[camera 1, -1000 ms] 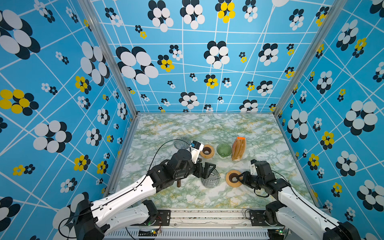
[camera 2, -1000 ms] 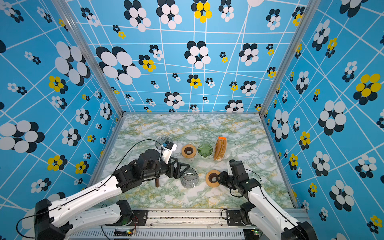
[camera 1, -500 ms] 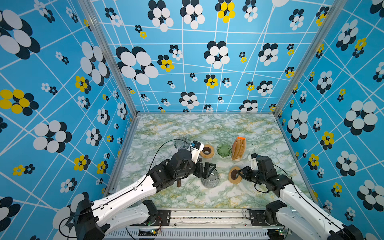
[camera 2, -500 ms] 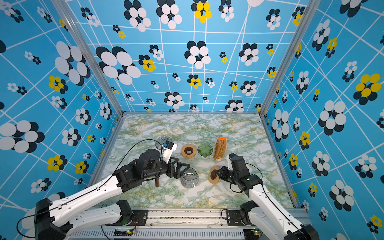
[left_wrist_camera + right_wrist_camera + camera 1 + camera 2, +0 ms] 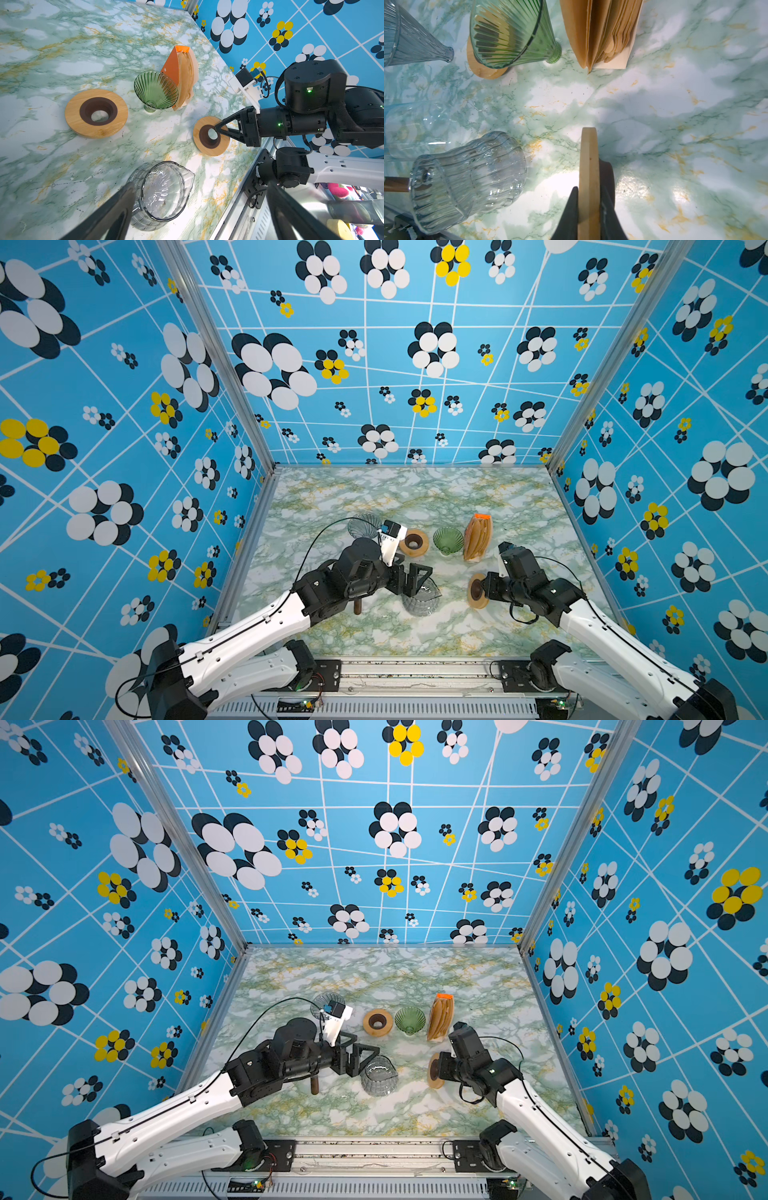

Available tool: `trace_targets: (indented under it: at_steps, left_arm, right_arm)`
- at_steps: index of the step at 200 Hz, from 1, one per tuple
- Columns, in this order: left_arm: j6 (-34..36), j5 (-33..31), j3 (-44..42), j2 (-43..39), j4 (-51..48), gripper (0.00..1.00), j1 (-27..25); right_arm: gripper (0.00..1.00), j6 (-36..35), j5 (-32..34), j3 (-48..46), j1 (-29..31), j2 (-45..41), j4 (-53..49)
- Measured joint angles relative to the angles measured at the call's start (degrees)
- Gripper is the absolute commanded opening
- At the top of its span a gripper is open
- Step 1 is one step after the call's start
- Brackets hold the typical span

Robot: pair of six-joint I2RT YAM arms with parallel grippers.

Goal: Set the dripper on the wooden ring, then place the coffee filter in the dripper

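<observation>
So, right gripper [image 5: 218, 129] is clamped on the wooden ring [image 5: 216, 150], tipped on edge; left gripper [image 5: 417, 578] hangs wide open, empty, by the glass jug [image 5: 420, 605]. The filters [image 5: 478, 537] stand packed beside the green dripper [image 5: 448, 539].

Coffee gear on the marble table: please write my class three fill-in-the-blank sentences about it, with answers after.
The right gripper is shut on a ring made of ___.
The left gripper, at the glass carafe, is ___.
The pack of paper filters stands beside the ___ glass dripper.
Missing words: wood; open; green.
</observation>
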Motion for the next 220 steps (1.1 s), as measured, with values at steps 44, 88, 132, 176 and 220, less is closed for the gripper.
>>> trace_targets:
  at_steps: [44,88,132,176,220]
  left_arm:
    - [0.0,0.0,-1.0,-0.7,0.3,0.99,0.0]
    - [0.0,0.0,-1.0,-1.0,0.3,0.99,0.0]
    - [0.0,0.0,-1.1,-1.0,0.4,0.99,0.0]
    - [-0.5,0.0,-1.6,-1.0,0.6,0.99,0.0]
    - [-0.9,0.0,-1.6,-0.9,1.5,0.99,0.0]
  right_arm:
    - [0.16,-1.6,5.5,3.6,3.1,2.0,-2.8]
    - [0.18,-3.0,9.8,5.9,6.5,5.5,-4.7]
    - [0.19,-3.8,11.5,6.0,7.6,7.0,-5.3]
    - [0.21,-4.1,11.8,6.0,7.8,8.0,-5.3]
    - [0.24,-4.1,12.0,6.1,8.2,8.7,-5.3]
